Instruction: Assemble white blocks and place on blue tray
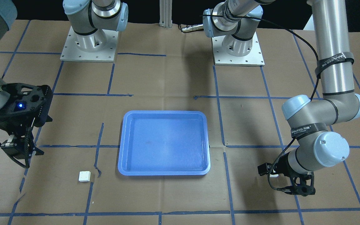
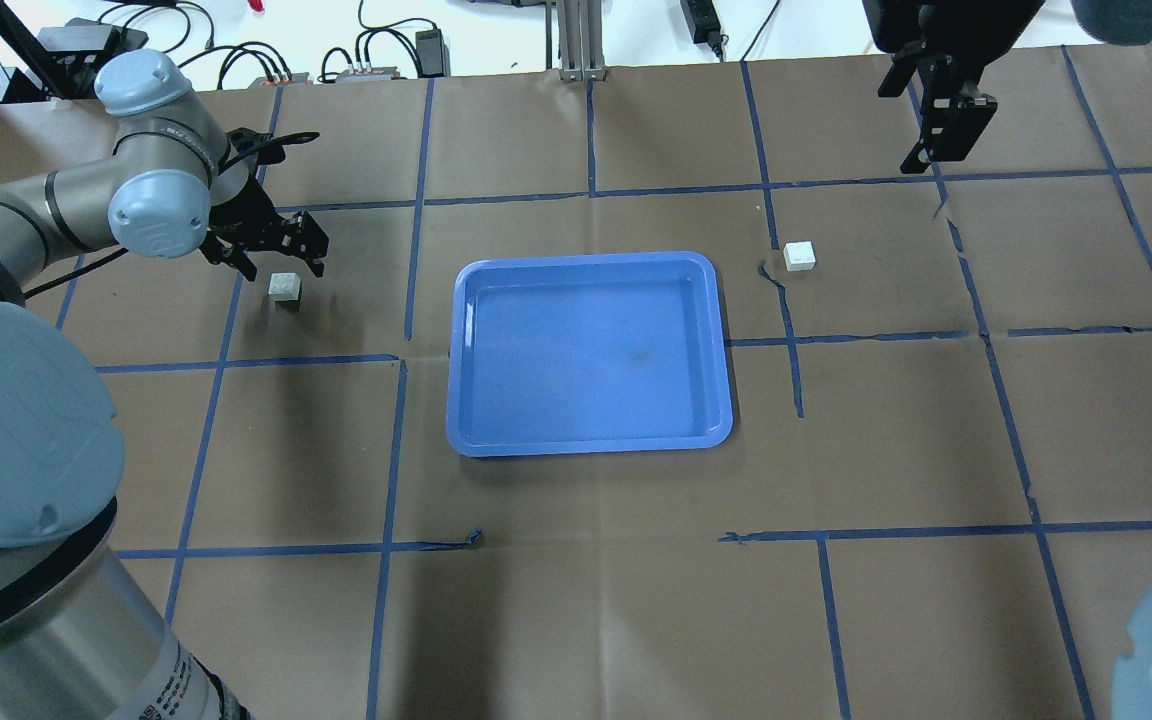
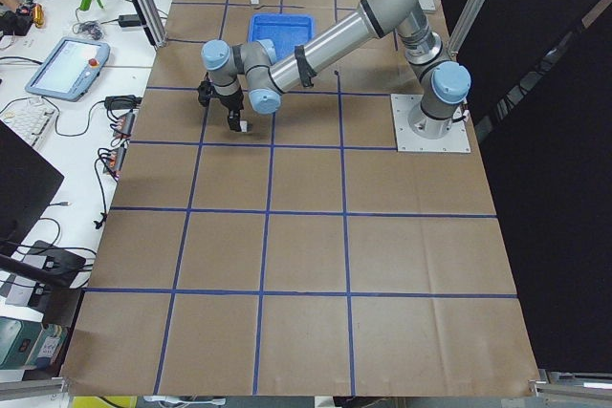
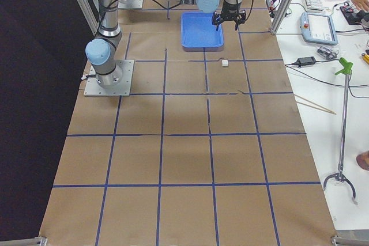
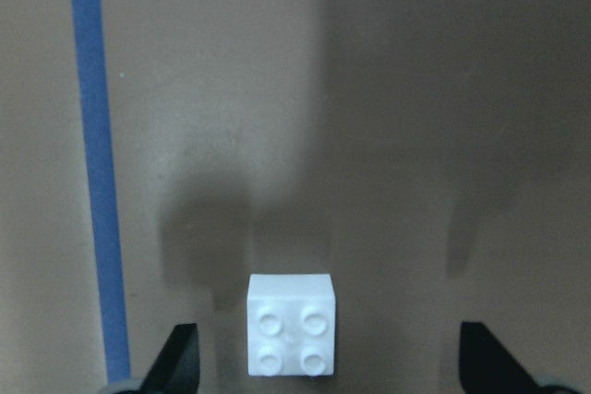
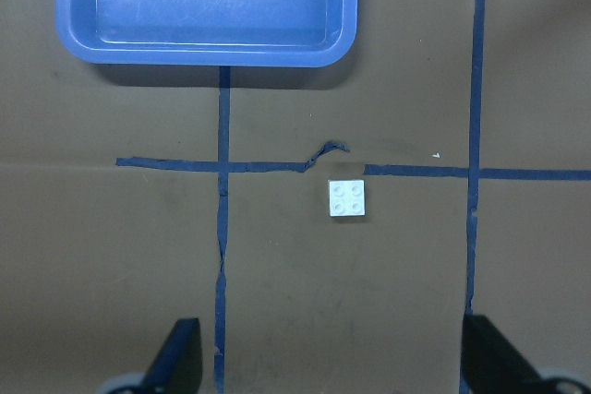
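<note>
One white block (image 2: 285, 287) lies on the table left of the blue tray (image 2: 586, 446). My left gripper (image 2: 281, 265) is open and hangs low just over this block. In the left wrist view the block (image 5: 291, 337) sits between the spread fingertips (image 5: 180, 362), nearer the left one. The other white block (image 2: 799, 256) lies right of the tray, studs up. My right gripper (image 2: 946, 135) is open and empty, high above the table beyond that block. In the right wrist view this block (image 6: 347, 198) lies far below, with the tray's rim (image 6: 203, 54) at the top.
The table is brown paper with a grid of blue tape lines (image 2: 406, 280). The tray (image 1: 164, 172) holds nothing. The two arm bases (image 1: 89, 47) stand at the robot's side of the table.
</note>
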`<state>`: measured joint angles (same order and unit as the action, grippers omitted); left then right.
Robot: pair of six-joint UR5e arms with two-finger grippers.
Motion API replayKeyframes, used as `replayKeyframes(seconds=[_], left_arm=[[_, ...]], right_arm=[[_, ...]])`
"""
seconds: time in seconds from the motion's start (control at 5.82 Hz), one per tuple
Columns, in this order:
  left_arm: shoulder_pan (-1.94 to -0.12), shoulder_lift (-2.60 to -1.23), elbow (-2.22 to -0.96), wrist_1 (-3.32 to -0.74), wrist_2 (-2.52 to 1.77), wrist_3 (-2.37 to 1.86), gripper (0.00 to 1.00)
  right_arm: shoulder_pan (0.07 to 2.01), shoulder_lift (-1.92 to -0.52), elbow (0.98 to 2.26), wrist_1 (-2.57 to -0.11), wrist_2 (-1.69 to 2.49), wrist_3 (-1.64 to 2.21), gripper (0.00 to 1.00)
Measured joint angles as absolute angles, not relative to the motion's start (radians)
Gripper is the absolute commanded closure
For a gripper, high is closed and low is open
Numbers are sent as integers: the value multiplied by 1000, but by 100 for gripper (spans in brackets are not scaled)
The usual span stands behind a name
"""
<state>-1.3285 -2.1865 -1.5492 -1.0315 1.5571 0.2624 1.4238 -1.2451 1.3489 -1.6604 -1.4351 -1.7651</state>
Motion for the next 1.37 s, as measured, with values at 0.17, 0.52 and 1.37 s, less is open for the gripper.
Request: replayKeyframes(seconds=[0.17,0.52,1.37], left_arm=[[-1328,-2193,-1557,-1017,1558,276,53],[-1328,-2201,-1561,-1012,1561,297,88],[-1529,-2115,-1539,-1102,1575,207,88]], right_arm=[[1397,-1194,1349,-1672,-1371,-1808,0],[1356,-1093,1355,-1715,-1255,-1862,0],[1320,-950,1513,-1963,-1074,-1950,0]])
